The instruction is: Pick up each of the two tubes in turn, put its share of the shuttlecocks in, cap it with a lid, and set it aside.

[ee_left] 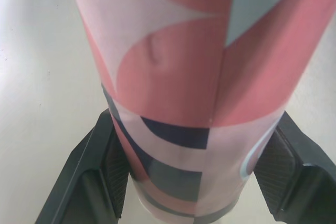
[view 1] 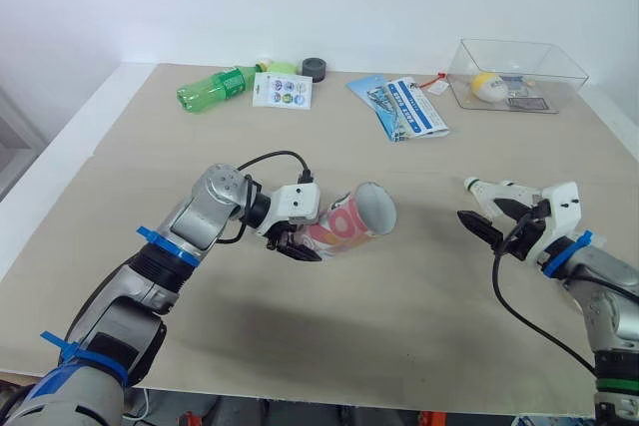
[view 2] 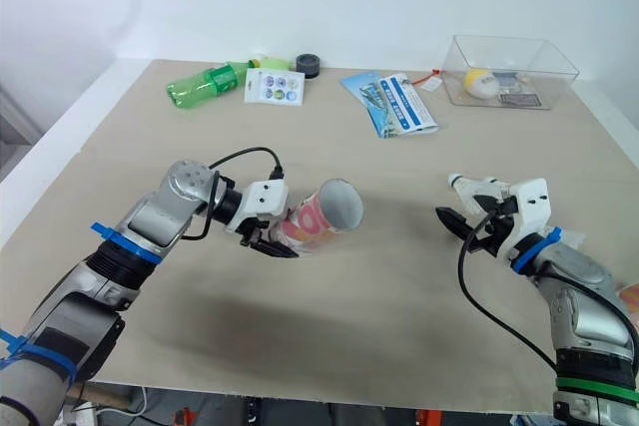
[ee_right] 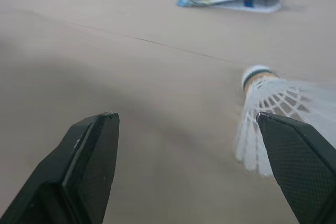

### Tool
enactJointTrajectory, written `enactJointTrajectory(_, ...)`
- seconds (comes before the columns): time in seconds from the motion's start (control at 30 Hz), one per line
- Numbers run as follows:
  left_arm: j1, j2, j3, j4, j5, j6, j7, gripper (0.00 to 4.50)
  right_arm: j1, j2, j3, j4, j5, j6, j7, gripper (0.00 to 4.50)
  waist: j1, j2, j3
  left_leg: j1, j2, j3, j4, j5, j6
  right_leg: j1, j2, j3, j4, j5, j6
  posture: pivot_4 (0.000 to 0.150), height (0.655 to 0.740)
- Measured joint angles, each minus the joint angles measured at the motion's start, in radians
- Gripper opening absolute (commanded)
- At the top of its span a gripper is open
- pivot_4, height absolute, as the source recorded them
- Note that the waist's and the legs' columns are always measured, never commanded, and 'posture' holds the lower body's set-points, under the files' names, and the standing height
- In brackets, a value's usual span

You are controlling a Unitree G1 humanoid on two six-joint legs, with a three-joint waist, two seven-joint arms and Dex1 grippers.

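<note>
At tube's (view 1: 349,218) lower end, L gripper (view 1: 298,246) clamped on it; mouth uncapped, tilted toward R gripper (ee_right: 186,119). Right of tube, R gripper spread wide, shuttlecock (ee_right: 273,103) just beside it. Prob. early: loading, capping, 2nd tube left.

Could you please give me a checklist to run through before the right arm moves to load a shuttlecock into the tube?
1. Grip: left gripper shut on the tube: ok.
2. Mouth: tube uncapped at the end away from the left gripper: ok.
3. Reach: right gripper open: ok.
4. Load: shuttlecock gripped: not ok; it sits beside one finger, jaws wide apart.
5. Count: shuttlecocks already inside the tube: cannot tell.
</note>
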Motion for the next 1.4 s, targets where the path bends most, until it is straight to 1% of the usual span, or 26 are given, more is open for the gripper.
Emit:
enactJointTrajectory(0.37,0.000,0.006,0.001,-0.001,-0.001,0.011,0.009,2.69,-0.080,0.023,0.042,0.098,-0.033,-0.031,0.006,4.50,-0.010,0.000,0.000,0.001,0.000,-0.001,0.000,0.000,0.000,0.000,0.001,-0.001,0.000,0.001,0.000,0.150,0.7400)
enactJointTrajectory(0.5,0.000,0.003,0.001,-0.001,-0.001,0.014,0.014,2.69,-0.157,0.035,0.075,0.202,-0.072,-0.064,0.001,4.50,-0.011,0.000,0.000,0.000,0.000,-0.001,0.000,0.000,0.000,0.000,0.001,-0.001,0.000,0.001,0.000,0.150,0.7400)
enactJointTrajectory(0.57,0.000,0.003,0.001,-0.001,-0.001,0.014,0.014,2.69,-0.169,0.036,0.083,0.222,-0.081,-0.073,0.001,4.50,-0.010,0.000,0.000,0.000,0.000,-0.001,0.000,0.000,0.000,0.000,0.001,-0.001,0.000,0.001,0.000,0.150,0.7400)
enactJointTrajectory(0.63,0.000,0.000,0.001,-0.001,-0.001,0.014,0.017,2.68,-0.215,0.045,0.089,0.290,-0.101,-0.092,-0.007,3.98,-0.012,0.001,0.000,0.001,0.000,-0.001,0.000,0.000,0.000,0.000,0.001,-0.001,0.000,0.001,0.000,0.150,0.7400)
enactJointTrajectory(0.67,0.000,0.000,0.001,0.000,-0.001,0.014,0.017,2.68,-0.226,0.046,0.091,0.302,-0.109,-0.101,-0.009,3.50,-0.012,0.001,0.000,0.000,0.000,-0.001,0.000,0.000,0.000,0.000,0.001,-0.001,0.000,0.001,0.000,0.150,0.7400)
enactJointTrajectory(0.7,0.000,-0.001,0.001,0.000,-0.001,0.014,0.017,2.68,-0.229,0.046,0.091,0.305,-0.110,-0.104,-0.011,3.11,-0.012,0.001,0.000,0.000,0.000,-0.001,0.000,0.000,0.000,0.000,0.001,-0.001,0.000,0.001,0.000,0.150,0.7400)
enactJointTrajectory(0.77,0.000,-0.002,0.001,0.001,0.000,0.012,0.019,2.68,-0.241,0.047,0.092,0.319,-0.122,-0.122,-0.016,2.52,-0.012,0.001,0.000,0.000,0.000,-0.001,0.000,0.000,0.000,0.000,0.001,-0.001,0.000,0.001,0.000,0.150,0.7400)
enactJointTrajectory(0.8,0.000,-0.003,0.001,0.001,0.000,0.012,0.020,2.68,-0.241,0.049,0.093,0.320,-0.124,-0.125,-0.015,2.01,-0.012,0.001,0.000,0.000,0.000,-0.001,0.000,0.000,0.000,0.000,0.001,-0.001,0.000,0.001,0.000,0.150,0.7400)
enactJointTrajectory(0.87,0.000,-0.003,0.001,0.002,0.000,0.011,0.022,2.68,-0.241,0.059,0.098,0.324,-0.129,-0.130,-0.014,1.23,-0.012,0.001,0.000,0.000,0.000,-0.001,0.000,0.000,0.000,0.000,0.001,-0.001,0.000,0.001,0.000,0.150,0.7400)
enactJointTrajectory(0.93,0.000,-0.005,0.001,0.004,0.000,0.010,0.024,2.68,-0.241,0.068,0.105,0.324,-0.129,-0.130,-0.013,0.26,-0.012,0.001,0.000,0.001,0.000,-0.001,0.000,0.000,0.000,0.000,0.001,-0.001,0.000,0.001,0.000,0.150,0.7400)
enactJointTrajectory(0.97,-0.001,-0.006,0.001,0.010,0.000,0.009,0.024,2.68,-0.241,0.071,0.112,0.323,-0.130,-0.133,-0.009,0.05,-0.012,0.001,0.000,0.001,0.000,-0.001,0.000,0.000,0.000,0.000,0.001,-0.001,0.000,0.001,0.000,0.150,0.7400)
enactJointTrajectory(1.23,-0.019,-0.015,0.001,0.053,0.000,-0.012,0.023,2.68,-0.232,0.071,0.117,0.274,-0.129,-0.141,0.010,0.05,-0.012,0.001,0.000,0.001,0.000,-0.002,0.000,0.000,0.000,0.001,0.001,-0.001,0.001,0.002,0.000,0.150,0.7400)
enactJointTrajectory(1.3,-0.036,-0.026,0.003,0.099,-0.001,-0.037,0.028,2.68,-0.215,0.049,0.125,0.182,-0.126,-0.163,0.070,0.05,-0.012,0.001,0.000,0.001,0.000,-0.002,0.000,0.000,0.000,0.001,0.001,-0.001,0.001,0.002,0.000,0.150,0.7400)
enactJointTrajectory(1.33,-0.037,-0.026,0.003,0.100,-0.001,-0.037,0.028,2.68,-0.215,0.048,0.125,0.181,-0.126,-0.163,0.071,0.05,-0.012,0.001,0.000,0.001,0.000,-0.002,0.000,0.000,0.000,0.001,0.001,-0.001,0.001,0.002,0.000,0.150,0.7400)
enactJointTrajectory(1.37,-0.045,-0.034,0.005,0.127,-0.001,-0.054,0.033,2.68,-0.207,0.018,0.126,0.123,-0.120,-0.184,0.118,0.05,-0.012,0.001,0.000,0.001,0.000,-0.002,0.001,0.000,0.000,0.001,0.001,-0.001,0.001,0.002,0.000,0.150,0.7400)
enactJointTrajectory(1.4,-0.046,-0.035,0.007,0.133,-0.002,-0.057,0.034,2.68,-0.206,0.008,0.127,0.102,-0.118,-0.191,0.137,0.05,-0.012,0.002,0.000,0.001,0.000,-0.002,0.000,0.001,0.000,0.000,0.001,-0.001,0.001,0.002,0.000,0.150,0.7400)
